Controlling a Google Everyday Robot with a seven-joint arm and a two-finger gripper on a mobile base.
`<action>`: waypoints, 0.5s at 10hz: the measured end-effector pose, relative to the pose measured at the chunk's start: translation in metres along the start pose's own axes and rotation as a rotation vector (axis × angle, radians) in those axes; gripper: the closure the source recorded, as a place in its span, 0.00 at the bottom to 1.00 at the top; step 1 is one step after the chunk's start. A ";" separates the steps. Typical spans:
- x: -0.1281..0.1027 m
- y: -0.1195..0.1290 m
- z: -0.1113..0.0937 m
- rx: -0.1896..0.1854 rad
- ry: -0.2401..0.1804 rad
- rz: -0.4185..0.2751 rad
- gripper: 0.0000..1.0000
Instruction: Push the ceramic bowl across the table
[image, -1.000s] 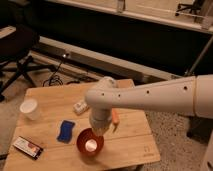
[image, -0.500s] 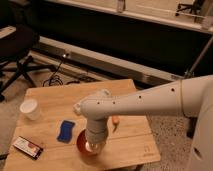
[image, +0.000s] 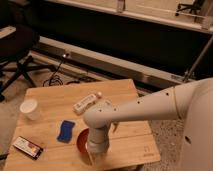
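Note:
The orange-red ceramic bowl (image: 81, 142) sits near the front edge of the light wooden table (image: 135, 137), left of centre. Only its left side shows; my white arm covers the rest. My gripper (image: 95, 153) points down at the bowl's right part, at or inside its rim, near the table's front edge. The arm reaches in from the right.
A blue sponge (image: 65, 130) lies just left of the bowl. A white paper cup (image: 30, 108) stands at the table's left edge. A dark packet (image: 27, 146) lies at the front left corner. A white bottle (image: 86, 102) lies behind the bowl. An office chair (image: 17, 50) stands far left.
My arm has swung down and to the left, so the wrist now covers most of the bowl. The bowl sits about where it was, near the front edge.

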 end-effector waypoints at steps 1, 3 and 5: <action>-0.006 -0.002 0.007 0.011 0.011 -0.004 1.00; -0.029 -0.004 0.015 0.055 0.021 -0.013 1.00; -0.078 -0.003 0.006 0.114 -0.057 -0.012 1.00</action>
